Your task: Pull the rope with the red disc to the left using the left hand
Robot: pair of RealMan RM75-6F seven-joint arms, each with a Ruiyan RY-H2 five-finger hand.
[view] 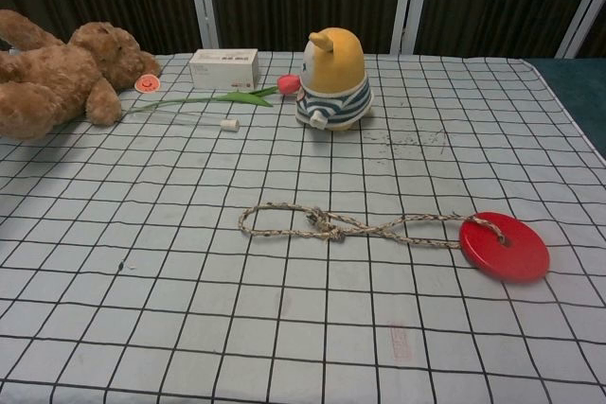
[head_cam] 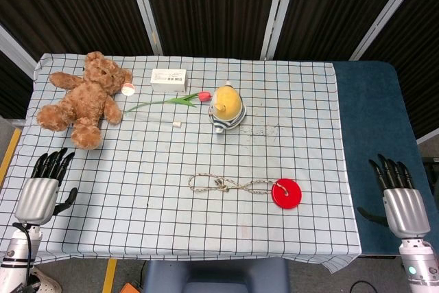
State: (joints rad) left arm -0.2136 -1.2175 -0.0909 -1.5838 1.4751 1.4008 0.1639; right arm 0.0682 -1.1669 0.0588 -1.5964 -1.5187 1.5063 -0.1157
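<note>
Your left hand (head_cam: pixel 46 186) hovers above the near left edge of the checked cloth (head_cam: pixel 137 190), fingers spread and holding nothing; it is well apart from the rope (head_cam: pixel 226 184). Your right hand (head_cam: pixel 400 195) hovers above the blue surface (head_cam: pixel 377 121) past the cloth's right edge, likewise spread and empty. Neither hand shows in the chest view. The rope lies near the middle of the cloth, towards the near side: a loop at its left end, a knot about midway, a second loop running right to the red disc (head_cam: pixel 286 193), where it passes through the central hole. Judgement: the rope looks thin, braided and limp, so it will go slack and trail rather than push; the disc looks light and rigid, and should slide flat over the cloth, though the cloth may ruck. Take hold at the left loop (view: pixel 270 219) or at the knot (view: pixel 327 224), which gives your fingers some bulk to pinch. Count: one rope, one disc, one teddy bear (head_cam: pixel 86 97), one white box (head_cam: pixel 169 79), one artificial tulip (head_cam: pixel 171 101), one yellow figurine (head_cam: pixel 228 105), the last four at the far side, well apart from the rope.
</note>
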